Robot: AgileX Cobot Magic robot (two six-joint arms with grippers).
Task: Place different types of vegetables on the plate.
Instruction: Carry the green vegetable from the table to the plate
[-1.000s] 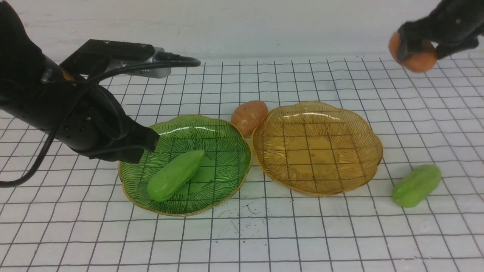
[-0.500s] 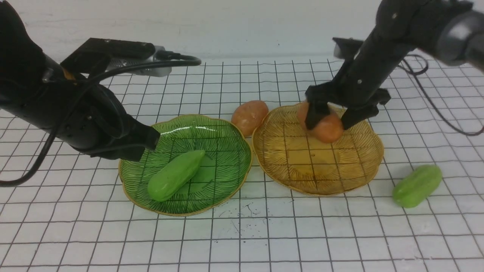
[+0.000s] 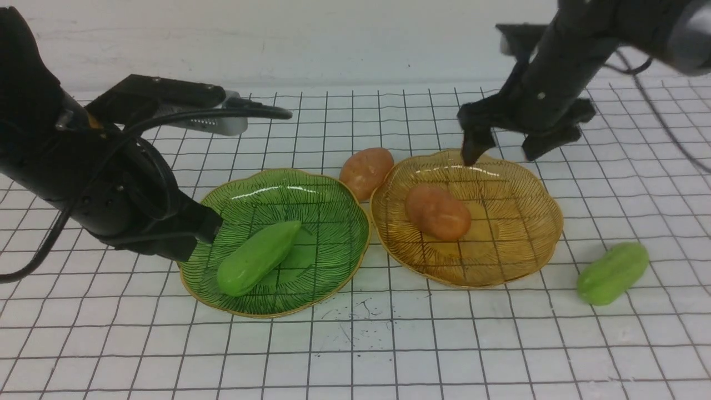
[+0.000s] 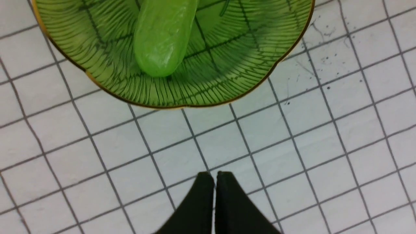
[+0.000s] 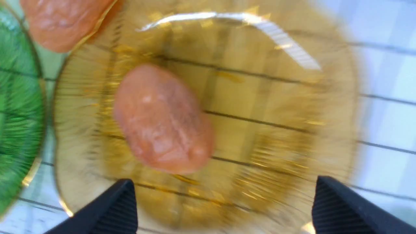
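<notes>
Well clear below right hand (image 3: 500, 157): potato (image 3: 437, 212)

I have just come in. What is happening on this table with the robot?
The robot sorts toy vegetables onto two plates. The right gripper is open above the amber plate, where one potato lies. The left gripper is shut beside the green plate, which holds one cucumber. A second potato and a second cucumber lie on the table.

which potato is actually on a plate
The potato lying inside the amber plate; the other potato sits on the table, just outside that plate's far-left rim.
</notes>
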